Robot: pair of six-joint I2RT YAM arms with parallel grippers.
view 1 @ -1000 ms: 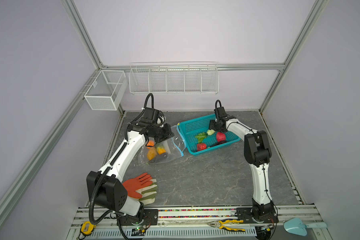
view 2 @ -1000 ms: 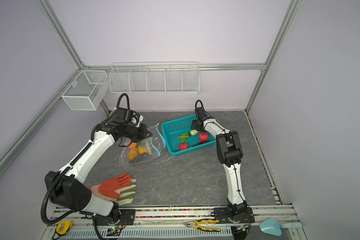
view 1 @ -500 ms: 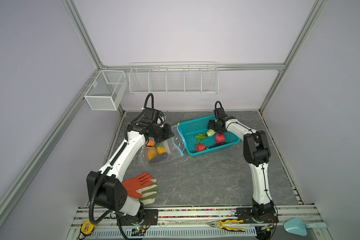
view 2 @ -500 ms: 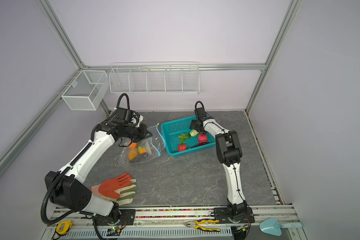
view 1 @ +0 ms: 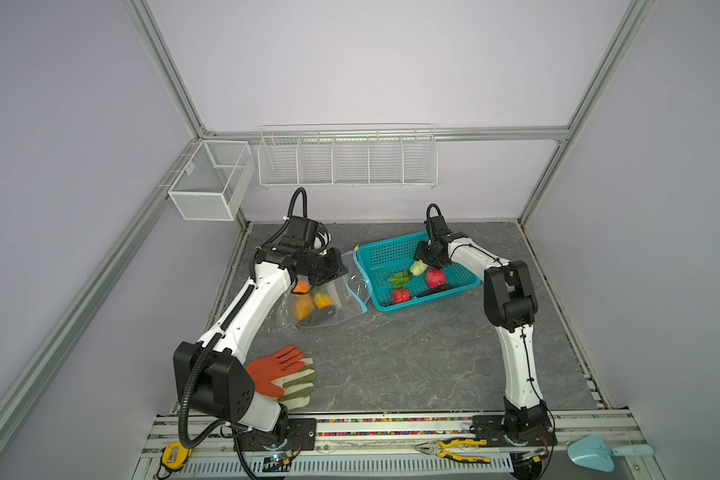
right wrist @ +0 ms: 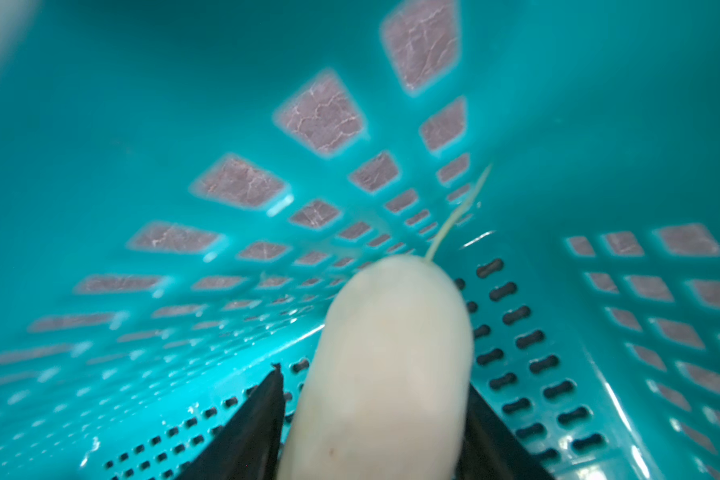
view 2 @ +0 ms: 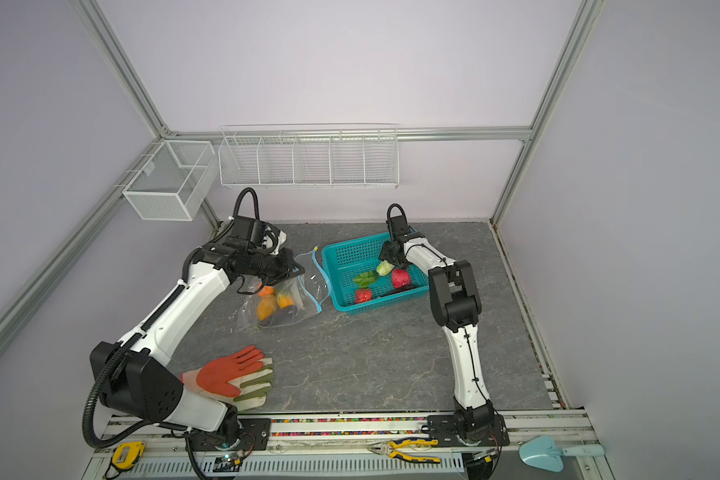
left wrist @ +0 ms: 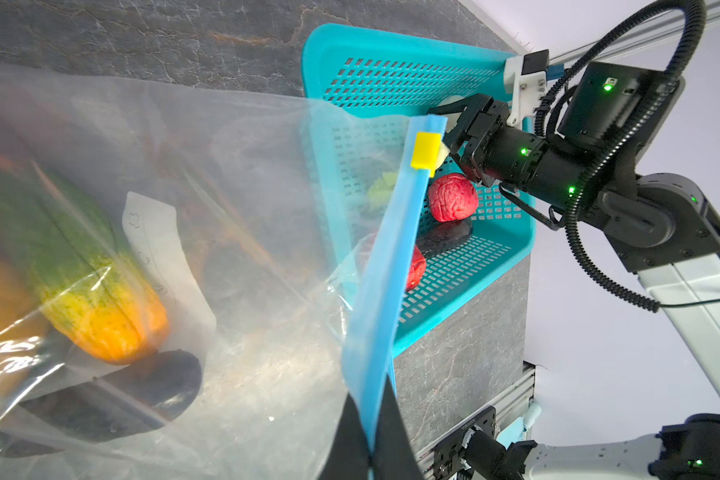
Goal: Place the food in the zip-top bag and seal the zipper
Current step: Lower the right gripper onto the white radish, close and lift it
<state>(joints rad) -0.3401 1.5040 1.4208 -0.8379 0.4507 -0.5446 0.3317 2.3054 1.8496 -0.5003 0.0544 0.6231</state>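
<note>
Here, the left claw (left wrist: pixel 368 390) pinches the probably slippery zipper (left wrist: pixel 391 257) on the bag (left wrist: pixel 246 187). The right claw (right wrist: pixel 374 376) straddles the likely light radish (right wrist: pixel 391 332) mid-body; grip unclear.

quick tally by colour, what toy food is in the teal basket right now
red toy fruits: 2
white-green toy radish, flanked by the right claw: 1
dark purple toy eggplant: 1
total visible in the teal perforated plastic basket: 4
</note>
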